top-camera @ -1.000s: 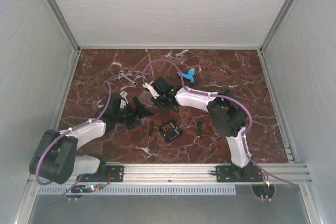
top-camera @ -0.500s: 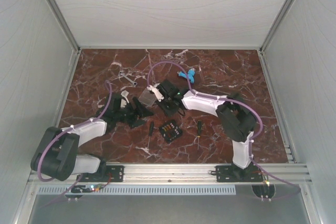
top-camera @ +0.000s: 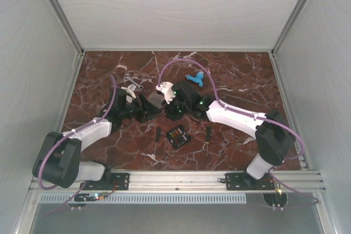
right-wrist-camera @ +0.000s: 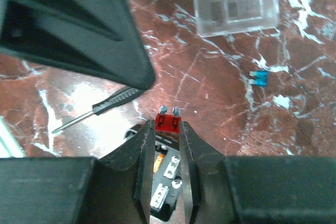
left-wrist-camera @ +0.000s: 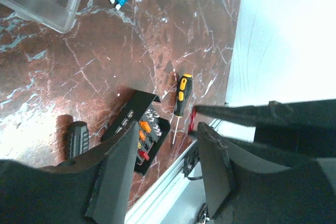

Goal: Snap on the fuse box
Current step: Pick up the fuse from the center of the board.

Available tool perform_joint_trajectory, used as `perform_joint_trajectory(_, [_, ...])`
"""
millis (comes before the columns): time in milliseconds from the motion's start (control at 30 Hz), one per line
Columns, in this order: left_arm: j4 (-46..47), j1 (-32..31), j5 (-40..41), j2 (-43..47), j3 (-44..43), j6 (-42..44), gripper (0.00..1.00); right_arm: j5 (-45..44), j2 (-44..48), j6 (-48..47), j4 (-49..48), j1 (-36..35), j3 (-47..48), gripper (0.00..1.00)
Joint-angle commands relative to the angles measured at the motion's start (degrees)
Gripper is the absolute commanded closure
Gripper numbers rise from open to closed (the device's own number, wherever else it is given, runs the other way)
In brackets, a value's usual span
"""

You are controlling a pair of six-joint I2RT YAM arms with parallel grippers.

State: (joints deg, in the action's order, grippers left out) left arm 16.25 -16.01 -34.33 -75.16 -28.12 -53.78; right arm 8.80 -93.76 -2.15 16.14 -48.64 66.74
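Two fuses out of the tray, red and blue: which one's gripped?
The small red blade fuse, pinched in the right gripper; the small blue fuse lies loose on the marble table near the clear square plastic lid.

Left arm reaches up and inward from its base, elbow tucked back at the near-left corner, forearm angled toward the middle. Left gripper shows its jaws apart, with nothing between them. Right arm stretches long and low from the near right, forearm pointing left, wrist close to the left one. Right gripper points downward, fingertips pinched on a small red fuse.
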Motion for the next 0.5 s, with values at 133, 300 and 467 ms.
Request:
perform_joint_trajectory(133, [2.96,-0.3,-2.46,0.45,-2.82,-1.06,0.58,3.24,4.55,-0.35,-6.71,-2.95,-2.14,0.85])
perform_joint_trajectory(300, [3.29,-1.44,-2.74,0.38,-2.58,-1.28,0.66,3.64,4.44,0.41,-7.47,-3.29,-2.22,0.85])
perform_joint_trajectory(467, [5.06,-1.66,-3.44,1.13,-1.24,-2.65,0.69,3.86,4.13,0.96,-8.08,-3.39,-2.49,0.85])
